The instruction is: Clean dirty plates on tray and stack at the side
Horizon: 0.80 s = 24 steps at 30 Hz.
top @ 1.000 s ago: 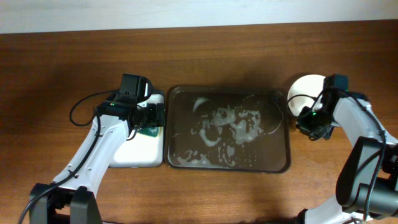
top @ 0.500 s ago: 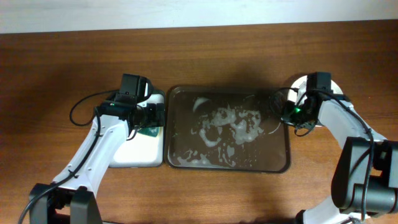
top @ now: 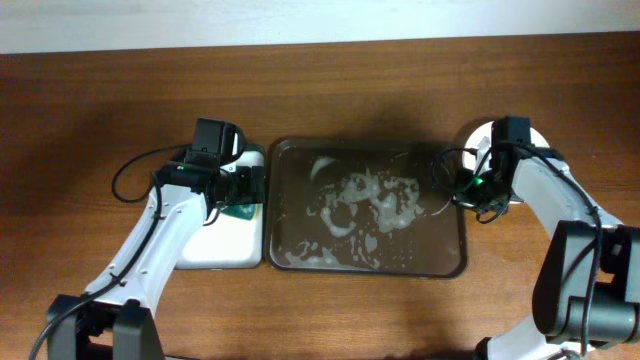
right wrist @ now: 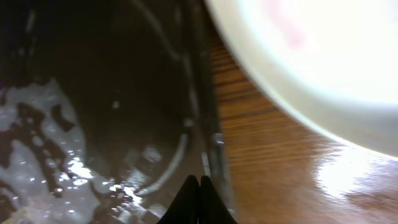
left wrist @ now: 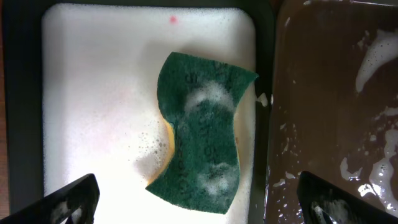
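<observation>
The dark tray (top: pixel 455 262) holds murky water and soap foam; in the right wrist view its right rim (right wrist: pixel 208 118) runs up the middle. One white plate (top: pixel 488 139) sits on the table to the right of the tray, partly under my right arm. It fills the top right of the right wrist view (right wrist: pixel 323 62), with a faint pink stain. A pale curved rim (right wrist: pixel 177 155) shows under the water; I cannot tell what it is. No mint-green plate shows. My right gripper (right wrist: pixel 199 186) is shut and empty above the tray's right rim (top: pixel 452 186). My left gripper (left wrist: pixel 199 208) is open above a green sponge (left wrist: pixel 202 134).
The sponge lies foamy in a small white-bottomed, black-rimmed tray (top: pixel 225 250) that touches the dark tray's left side. A black cable (top: pixel 135 170) loops on the table left of my left arm. Brown wooden table (top: pixel 330 90) lies all around.
My right gripper moved left from beside the white plate to the dark tray's right rim, and is still moving. The left arm has not moved.
</observation>
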### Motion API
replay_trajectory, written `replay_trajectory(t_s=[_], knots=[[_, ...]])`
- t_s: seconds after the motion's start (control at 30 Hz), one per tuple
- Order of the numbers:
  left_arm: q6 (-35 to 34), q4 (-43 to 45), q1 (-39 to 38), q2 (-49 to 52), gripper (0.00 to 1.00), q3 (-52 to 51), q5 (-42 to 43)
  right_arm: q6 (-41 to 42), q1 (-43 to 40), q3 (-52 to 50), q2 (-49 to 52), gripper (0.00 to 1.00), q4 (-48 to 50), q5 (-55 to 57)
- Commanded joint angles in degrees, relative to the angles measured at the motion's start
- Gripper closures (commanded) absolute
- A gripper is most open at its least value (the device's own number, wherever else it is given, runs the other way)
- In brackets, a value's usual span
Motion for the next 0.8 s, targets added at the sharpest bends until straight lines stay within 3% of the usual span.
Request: replay_trajectory(t_s=[0.0,0.77], knots=[[-0.3,0.0,0.3,-0.3,0.0,0.7,-0.2,-0.8,0.4,2.1,0.1,0.96,-0.6,7.7],[-0.3,0.0,0.3,-0.3,0.0,0.7,-0.2,-0.9,0.4,-5.1,0.1,0.96,11.4,5.7]])
